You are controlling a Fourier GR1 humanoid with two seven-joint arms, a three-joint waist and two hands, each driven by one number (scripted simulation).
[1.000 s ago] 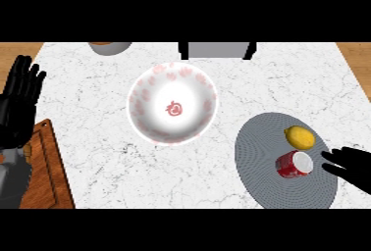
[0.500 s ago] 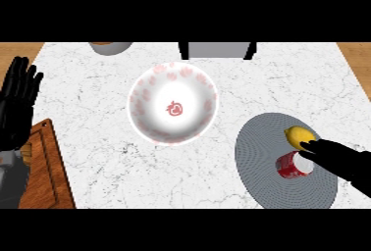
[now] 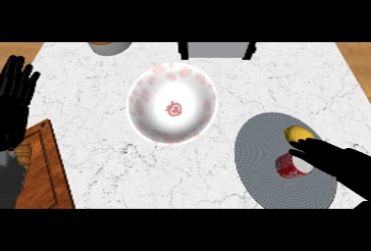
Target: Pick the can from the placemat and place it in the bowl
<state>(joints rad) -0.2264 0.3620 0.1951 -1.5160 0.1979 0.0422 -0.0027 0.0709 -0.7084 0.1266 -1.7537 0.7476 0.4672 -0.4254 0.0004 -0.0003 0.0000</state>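
In the head view, the bowl (image 3: 172, 104) is seen near the middle of the table (image 3: 109, 147), white with red marks and with nothing in it. To the lower right of the bowl a round grey placemat (image 3: 264, 147) is laid, and on it the can (image 3: 292, 166) lies on its side, red and white, well apart from the bowl. A yellow fruit (image 3: 299, 133) lies just beside the can, on the side nearer the bowl's height.

The right robot hand (image 3: 330, 159) is held over the can from the right, its fingers (image 3: 304, 145) stretched out and not closed round anything; the can is partly hidden by them. The left robot hand (image 3: 16, 98) is rested far left of the bowl, spread, fingers up.

The reach-and-grasp step is judged to be in hand; nothing is lifted yet. Next, the fingers should be curled round the can, clear of the fruit, before it is raised and carried up-left to the bowl.
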